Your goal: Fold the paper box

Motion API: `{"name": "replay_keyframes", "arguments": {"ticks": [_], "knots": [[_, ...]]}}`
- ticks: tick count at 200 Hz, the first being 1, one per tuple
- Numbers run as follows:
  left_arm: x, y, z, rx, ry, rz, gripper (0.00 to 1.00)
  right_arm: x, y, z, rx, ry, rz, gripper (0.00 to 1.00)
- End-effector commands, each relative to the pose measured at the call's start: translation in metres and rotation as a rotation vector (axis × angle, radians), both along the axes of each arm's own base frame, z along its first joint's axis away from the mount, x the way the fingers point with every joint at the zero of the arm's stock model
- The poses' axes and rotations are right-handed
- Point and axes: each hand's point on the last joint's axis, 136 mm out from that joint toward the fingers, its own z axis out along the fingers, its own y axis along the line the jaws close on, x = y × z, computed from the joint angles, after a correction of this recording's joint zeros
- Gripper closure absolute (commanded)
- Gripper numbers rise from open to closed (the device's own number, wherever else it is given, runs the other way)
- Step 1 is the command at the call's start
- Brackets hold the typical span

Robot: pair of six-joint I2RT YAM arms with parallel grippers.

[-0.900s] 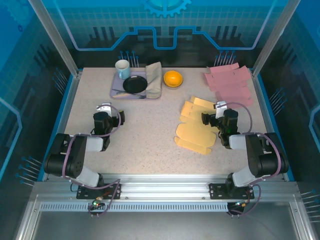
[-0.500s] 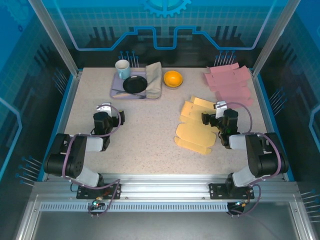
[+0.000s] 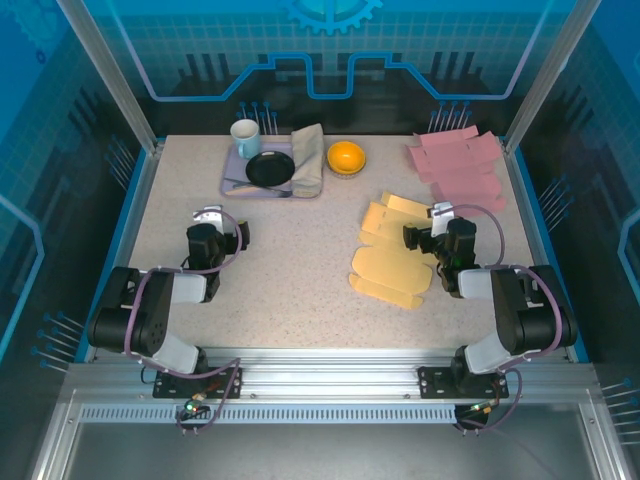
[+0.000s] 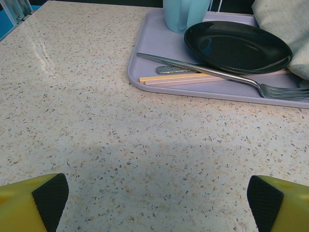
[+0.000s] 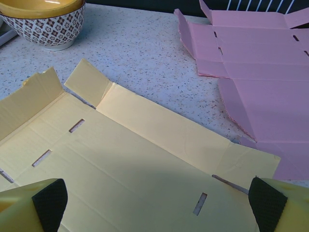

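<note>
Top view: yellow box sheet point(image 3: 392, 262) lies flat & unfolded on the table point(image 3: 300, 285), right of ctr, small flaps at its upper end. R gripper point(image 5: 158, 203) sits low over the sheet's right edge, fingers spread wide, grasping nothing; can't tell if it touches the paper. In R wrist view the black pads point(image 5: 48, 203) are in the bottom corners w/ the slotted yellow sheet btwn them, one flap tilted up at upper left.

Pink box sheet point(image 3: 460, 165) is also flat, upper right of the top view. Its near edge meets the yellow sheet's far corner in R wrist view.

L gripper point(image 4: 158, 202) is left of ctr in the top view, over bare table, fingers spread wide & empty.

Beyond it, upper left-ctr: lilac tray point(image 3: 232, 182) w/ pale blue cup point(image 3: 245, 137), black plate point(image 3: 270, 169), fork point(image 4: 217, 75) lying over chopsticks point(image 4: 183, 79), grey cloth point(image 3: 308, 158) on the tray's right side. Orange bowl point(image 3: 346, 157) stands just right of the tray, patterned outside.
</note>
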Motion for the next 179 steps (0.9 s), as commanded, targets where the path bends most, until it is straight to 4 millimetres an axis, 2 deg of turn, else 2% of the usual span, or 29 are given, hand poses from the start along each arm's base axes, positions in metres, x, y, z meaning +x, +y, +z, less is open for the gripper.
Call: {"name": "replay_keyframes", "arguments": {"ticks": [1, 154, 179], "knots": [[0.004, 0.005, 0.009, -0.007, -0.031, 0.016, 0.01, 0.003, -0.002, 0.009, 0.010, -0.023, -0.004, 0.00], [0.005, 0.004, 0.008, -0.013, -0.028, 0.009, 0.01, 0.003, -0.002, 0.009, 0.007, -0.022, -0.002, 0.00], [0.007, -0.008, 0.013, -0.011, -0.012, -0.067, 0.01, 0.004, 0.004, 0.012, 0.010, -0.016, 0.033, 0.00]]}}
